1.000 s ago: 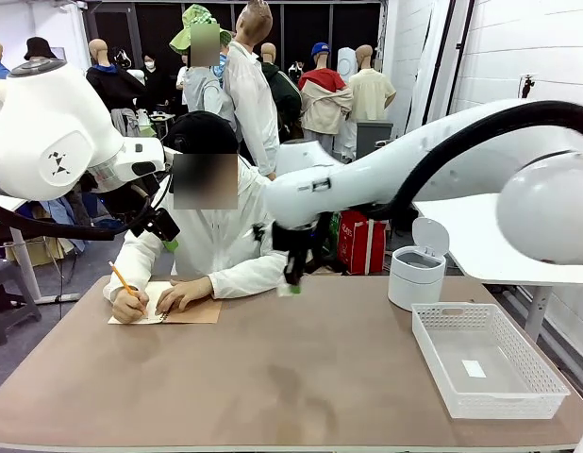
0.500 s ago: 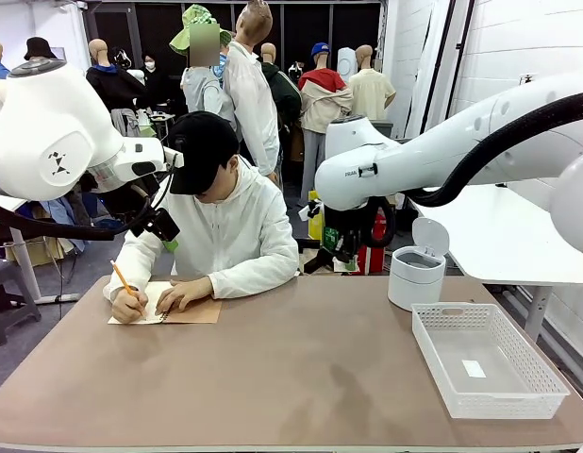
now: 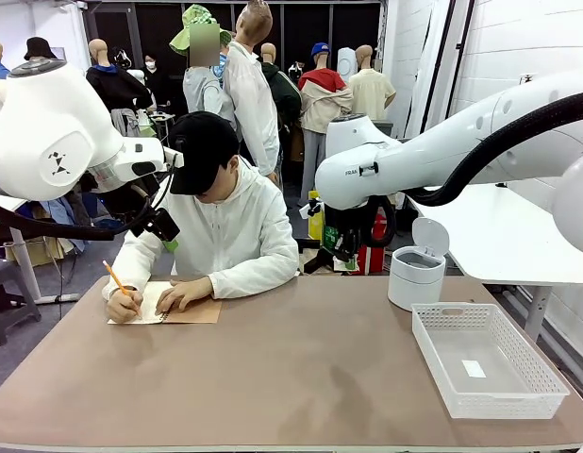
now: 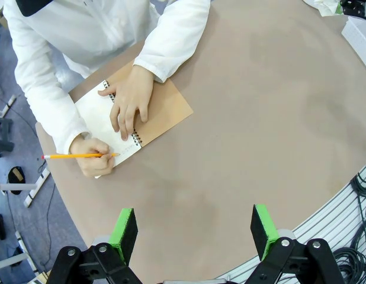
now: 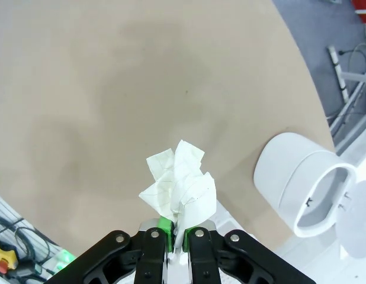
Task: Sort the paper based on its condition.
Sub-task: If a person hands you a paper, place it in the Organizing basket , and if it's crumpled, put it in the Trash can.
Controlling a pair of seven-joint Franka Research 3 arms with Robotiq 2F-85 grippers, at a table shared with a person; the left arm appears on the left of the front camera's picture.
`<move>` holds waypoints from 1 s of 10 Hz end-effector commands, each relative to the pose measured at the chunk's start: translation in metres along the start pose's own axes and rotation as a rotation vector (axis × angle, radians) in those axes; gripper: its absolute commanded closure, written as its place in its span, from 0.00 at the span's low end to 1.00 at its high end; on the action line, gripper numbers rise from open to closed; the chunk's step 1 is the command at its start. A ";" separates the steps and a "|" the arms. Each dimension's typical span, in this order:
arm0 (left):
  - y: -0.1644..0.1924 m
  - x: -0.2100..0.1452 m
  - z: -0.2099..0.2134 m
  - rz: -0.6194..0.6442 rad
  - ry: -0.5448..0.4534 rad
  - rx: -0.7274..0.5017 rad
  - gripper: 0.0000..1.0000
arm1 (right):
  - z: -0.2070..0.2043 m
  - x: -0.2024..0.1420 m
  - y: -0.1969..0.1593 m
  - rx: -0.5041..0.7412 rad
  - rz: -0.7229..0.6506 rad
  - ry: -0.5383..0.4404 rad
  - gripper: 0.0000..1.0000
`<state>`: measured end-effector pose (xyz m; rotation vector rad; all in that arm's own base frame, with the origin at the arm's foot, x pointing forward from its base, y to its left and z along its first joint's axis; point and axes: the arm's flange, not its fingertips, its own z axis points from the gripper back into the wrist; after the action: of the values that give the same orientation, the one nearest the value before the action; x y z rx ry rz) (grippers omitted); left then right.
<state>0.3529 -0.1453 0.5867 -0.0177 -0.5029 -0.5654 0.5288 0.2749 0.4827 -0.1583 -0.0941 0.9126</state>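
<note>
A crumpled white paper sticks up from my right gripper, whose jaws are shut on it. It hangs above the brown table, and the white lidded bin stands off to one side with its lid open. In the front view my right arm reaches in to just left of that bin. My left gripper is open and empty, high above the table's left part. From there the crumpled paper shows far off.
A person at the far side writes with a pencil in a spiral notebook, both hands on it. A white mesh basket stands at the front right with a small label inside.
My right arm has swung from above the table's middle, near the person, back and rightward toward the bin with the paper. In the last half second it has hardly moved.
</note>
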 end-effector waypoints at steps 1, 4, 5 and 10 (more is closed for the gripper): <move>0.001 0.000 0.000 0.002 -0.006 -0.002 0.00 | 0.000 0.000 0.001 0.000 0.001 -0.001 0.98; 0.001 0.000 0.000 0.002 -0.006 -0.002 0.00 | -0.003 -0.017 -0.032 -0.103 -0.165 0.037 0.98; 0.001 0.000 0.000 0.002 -0.006 -0.002 0.00 | -0.003 -0.026 -0.050 -0.144 -0.190 0.060 0.98; 0.001 0.000 0.000 0.002 -0.006 -0.002 0.00 | -0.013 -0.049 -0.104 -0.405 -0.303 0.133 0.98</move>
<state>0.3530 -0.1452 0.5866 -0.0175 -0.5028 -0.5652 0.5758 0.1703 0.4940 -0.4985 -0.1610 0.6036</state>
